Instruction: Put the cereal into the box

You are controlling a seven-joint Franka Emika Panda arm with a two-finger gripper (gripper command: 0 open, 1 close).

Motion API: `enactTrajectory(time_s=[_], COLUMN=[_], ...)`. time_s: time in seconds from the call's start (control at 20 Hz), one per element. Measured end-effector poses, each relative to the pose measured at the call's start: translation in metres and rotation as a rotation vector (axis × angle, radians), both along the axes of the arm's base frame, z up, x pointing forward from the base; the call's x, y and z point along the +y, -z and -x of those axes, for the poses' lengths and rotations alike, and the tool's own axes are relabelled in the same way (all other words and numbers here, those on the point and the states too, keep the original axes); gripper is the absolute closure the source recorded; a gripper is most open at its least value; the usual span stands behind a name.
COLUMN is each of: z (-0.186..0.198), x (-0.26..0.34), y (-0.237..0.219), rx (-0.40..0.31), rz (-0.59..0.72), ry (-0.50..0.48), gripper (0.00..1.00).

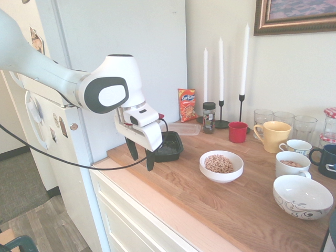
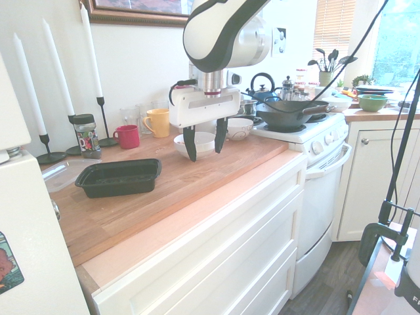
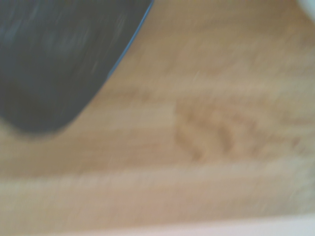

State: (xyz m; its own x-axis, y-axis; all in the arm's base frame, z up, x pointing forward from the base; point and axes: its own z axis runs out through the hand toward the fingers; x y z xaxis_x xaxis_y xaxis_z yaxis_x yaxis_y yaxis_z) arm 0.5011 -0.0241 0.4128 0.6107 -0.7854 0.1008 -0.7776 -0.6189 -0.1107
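1 claw (image 2: 206,146) open, empty, over ctr; cereal (image 1: 218,164) in wht bowl (image 1: 221,174)

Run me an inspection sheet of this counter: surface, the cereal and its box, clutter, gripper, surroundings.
Surface: wooden counter, no spills seen
Cereal: tan puffed pieces in a white bowl
Box: black tray, upright; no cereal seen in it
Gripper: open, empty, above the counter
Clutter: clear lid, spice jar, red mug, yellow mug, orange snack bag, patterned bowl
Damage: nothing seen
Surroundings: fridge beside the counter, stove at its other end, framed picture on the wall
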Motion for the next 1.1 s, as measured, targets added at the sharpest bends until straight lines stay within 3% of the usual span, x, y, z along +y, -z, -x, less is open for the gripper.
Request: enactTrajectory(time_s=[0.35,1.1], z=[-0.072,-0.135], x=[-0.086,-0.212], y=[-0.032,0.042], rx=[-0.045,0.002], rz=[0.004,-0.004], ry=[0.133,0.267], gripper=[0.0,0.0])
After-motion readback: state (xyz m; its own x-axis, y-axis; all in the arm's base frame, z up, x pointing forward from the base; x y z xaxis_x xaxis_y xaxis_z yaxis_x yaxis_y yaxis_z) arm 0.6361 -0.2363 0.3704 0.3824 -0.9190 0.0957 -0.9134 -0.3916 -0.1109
